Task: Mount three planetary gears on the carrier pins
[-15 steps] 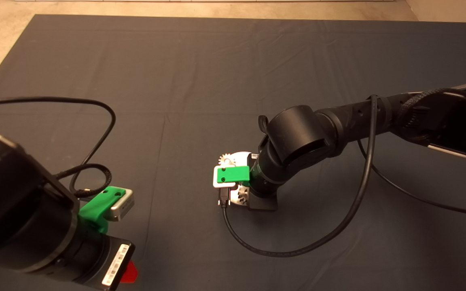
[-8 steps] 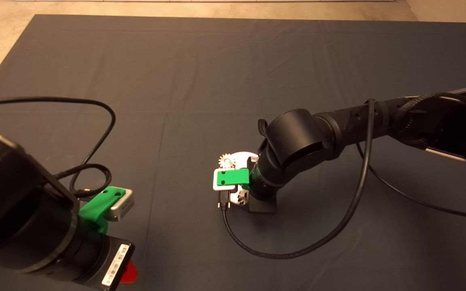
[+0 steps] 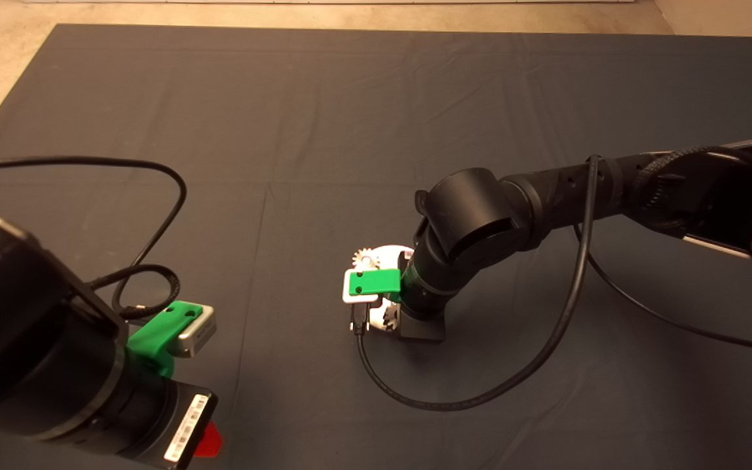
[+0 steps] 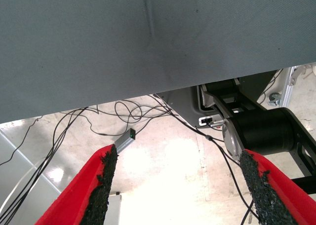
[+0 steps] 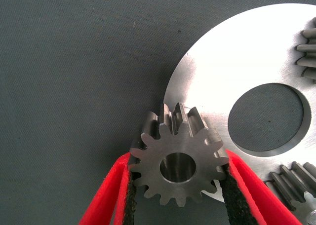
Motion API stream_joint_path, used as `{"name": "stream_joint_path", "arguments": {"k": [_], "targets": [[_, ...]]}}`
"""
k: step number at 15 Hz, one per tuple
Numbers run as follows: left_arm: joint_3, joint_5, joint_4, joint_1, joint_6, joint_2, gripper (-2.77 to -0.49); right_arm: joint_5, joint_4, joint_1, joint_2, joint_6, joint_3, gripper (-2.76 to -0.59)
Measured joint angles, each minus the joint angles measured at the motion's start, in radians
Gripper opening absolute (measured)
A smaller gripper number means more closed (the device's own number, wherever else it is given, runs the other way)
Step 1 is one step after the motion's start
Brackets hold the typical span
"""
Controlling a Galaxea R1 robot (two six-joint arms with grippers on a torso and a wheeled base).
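a small metal gear [image 5: 178, 166] is held flat between the right gripper [image 5: 178, 185] fingers, over the rim of the white disc [image 5: 237, 67] on the counter; its pin is hidden. two other gears [image 5: 308, 47] are seen seated. the left gripper [image 4: 177, 185] is parked aside, fingers wide and holding nothing.

No legible text, brand, number or sign is to be found in any view. A white sticker [image 3: 182, 429] with dark barcode-like print is seen on the body of the left arm at the lower left of the head view, but nothing on it can be read.
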Motion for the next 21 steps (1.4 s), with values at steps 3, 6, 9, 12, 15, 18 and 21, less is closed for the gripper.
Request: {"name": "stream_joint_path", "arguments": {"k": [3, 6, 9, 12, 15, 18, 21], "targets": [[0.000, 0.000, 0.000, 0.000, 0.000, 0.000, -1.51, 0.008, 0.002, 0.005, 0.001, 0.000, -0.003, -2.32], [0.000, 0.000, 0.000, 0.000, 0.000, 0.000, -1.51, 0.010, 0.001, 0.007, 0.001, 0.000, -0.013, -2.32], [0.000, 0.000, 0.000, 0.000, 0.000, 0.000, -1.51, -0.001, -0.001, 0.038, 0.000, 0.000, -0.015, -2.32], [0.000, 0.000, 0.000, 0.000, 0.000, 0.000, -1.51, -0.001, -0.001, 0.036, 0.003, 0.000, 0.000, -2.31], [0.000, 0.000, 0.000, 0.000, 0.000, 0.000, -1.51, 0.000, 0.002, 0.036, 0.012, 0.000, 0.037, -2.32], [0.000, 0.000, 0.000, 0.000, 0.000, 0.000, -1.51, 0.000, 0.005, 0.036, 0.012, 0.000, 0.046, -2.32], [0.000, 0.000, 0.000, 0.000, 0.000, 0.000, -1.51, 0.000, 0.006, 0.036, 0.011, 0.000, 0.047, -2.32]]}}
